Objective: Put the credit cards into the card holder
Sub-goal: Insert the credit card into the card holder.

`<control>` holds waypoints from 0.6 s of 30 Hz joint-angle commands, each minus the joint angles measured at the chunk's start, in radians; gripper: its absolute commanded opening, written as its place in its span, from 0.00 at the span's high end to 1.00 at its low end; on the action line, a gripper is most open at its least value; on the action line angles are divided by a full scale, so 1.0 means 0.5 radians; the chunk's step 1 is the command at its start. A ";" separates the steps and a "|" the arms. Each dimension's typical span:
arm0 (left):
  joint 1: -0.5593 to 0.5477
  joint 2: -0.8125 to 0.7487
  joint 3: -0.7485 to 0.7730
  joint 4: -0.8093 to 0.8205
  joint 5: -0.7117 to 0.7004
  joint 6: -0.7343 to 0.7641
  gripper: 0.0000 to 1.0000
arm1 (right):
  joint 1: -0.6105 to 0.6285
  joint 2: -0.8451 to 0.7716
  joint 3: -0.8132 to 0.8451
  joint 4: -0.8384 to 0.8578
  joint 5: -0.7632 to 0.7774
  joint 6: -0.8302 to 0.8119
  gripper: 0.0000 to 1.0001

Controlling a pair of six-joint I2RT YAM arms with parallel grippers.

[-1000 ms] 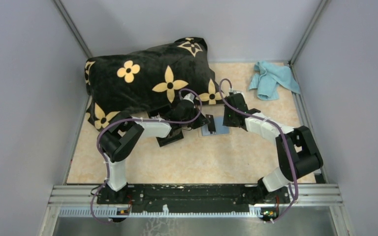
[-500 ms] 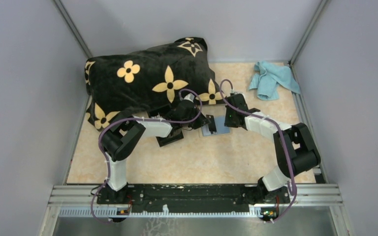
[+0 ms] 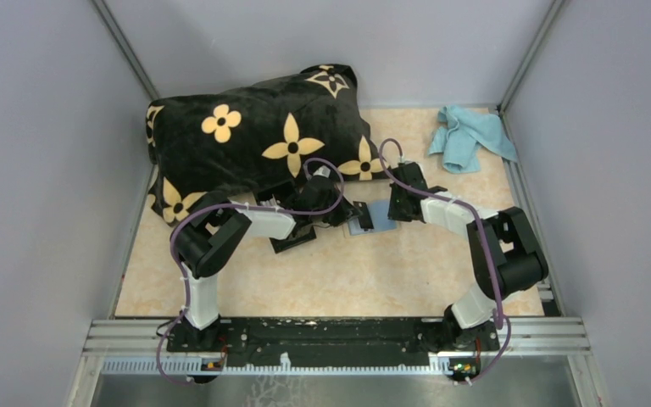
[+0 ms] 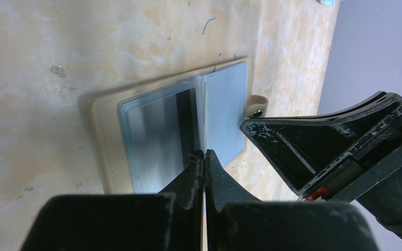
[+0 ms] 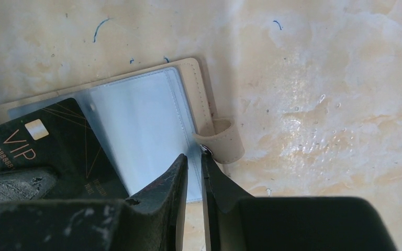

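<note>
The card holder [image 5: 199,89] is a beige folder with clear sleeves, lying open on the table; it also shows in the top view [image 3: 380,217] and the left wrist view [image 4: 102,146]. My left gripper [image 4: 204,152] is shut on a black VIP credit card [image 5: 47,151], seen edge-on from its own wrist. The card's far end is over a clear sleeve. My right gripper [image 5: 194,156] is all but shut, with a thin slit between the fingers. Its tips sit at the sleeve's edge beside the snap tab [image 5: 225,144]. I cannot tell if it pinches the sleeve. No other card shows.
A flat black case-like thing [image 3: 292,240] lies under my left arm. The big black pillow with yellow flowers [image 3: 254,140] fills the back left, close behind both wrists. A light blue cloth [image 3: 470,136] lies at the back right. Grey walls close in on both sides.
My left gripper has drawn slightly left and lower at the holder. My right arm's elbow has shifted a little. The holder has not moved.
</note>
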 commanded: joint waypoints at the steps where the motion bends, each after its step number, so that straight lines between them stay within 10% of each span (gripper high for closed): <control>1: 0.000 0.019 -0.049 0.082 -0.003 -0.089 1.00 | -0.029 0.007 0.070 0.028 0.016 0.008 0.84; 18: -0.008 0.112 -0.022 0.174 0.062 -0.205 1.00 | -0.047 0.035 0.032 0.041 -0.023 0.017 0.84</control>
